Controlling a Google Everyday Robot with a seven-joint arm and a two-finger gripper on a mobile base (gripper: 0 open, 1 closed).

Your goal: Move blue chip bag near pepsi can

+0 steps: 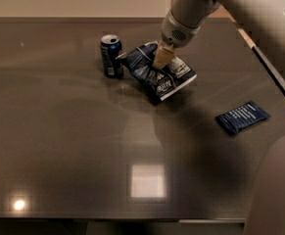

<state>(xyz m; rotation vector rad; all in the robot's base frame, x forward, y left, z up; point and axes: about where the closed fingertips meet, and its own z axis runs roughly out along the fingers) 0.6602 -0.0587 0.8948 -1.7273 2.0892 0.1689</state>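
The blue chip bag is a large crinkly dark-blue bag with white edges and a white label, lying crumpled on the dark table. Its left tip comes close to the pepsi can, a small upright dark-blue can with a silver top, at the back left. My gripper comes down from the upper right on the white arm and is opening at the top middle of the bag. A tan finger presses into the bag's folds.
A small flat dark-blue packet lies at the right of the table. The table's right edge runs diagonally at the far right. Part of my white body fills the lower right corner.
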